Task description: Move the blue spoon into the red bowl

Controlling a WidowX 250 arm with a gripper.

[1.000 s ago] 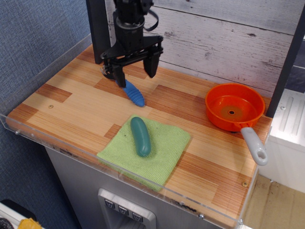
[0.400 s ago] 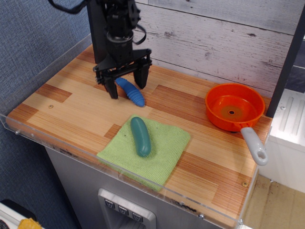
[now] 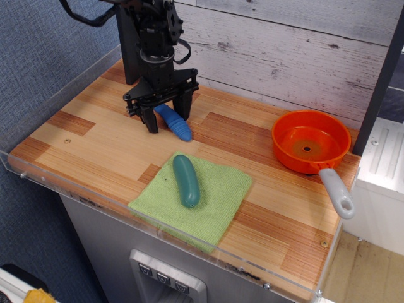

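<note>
Blue ribbed plastic marks the blue spoon [image 3: 175, 122], lying flat on the wooden table [image 3: 95, 145] near the back left, its handle running diagonally toward the front right. The gripper [image 3: 168, 118] stands over the spoon's upper end with its jaws straddling the handle, one finger on each side; they are partly open and appear not yet to clamp it, so nothing is held. This placement suits a pinch across the narrow handle. The red bowl [image 3: 310, 141] sits well apart at the right, empty, its grey handle pointing forward. A teal pickle-shaped object [image 3: 186, 180] rests on a green cloth [image 3: 214, 202] nearer the front. Against the earlier frames, the gripper has come lower and its jaws have narrowed around the spoon, which lies unmoved
</note>
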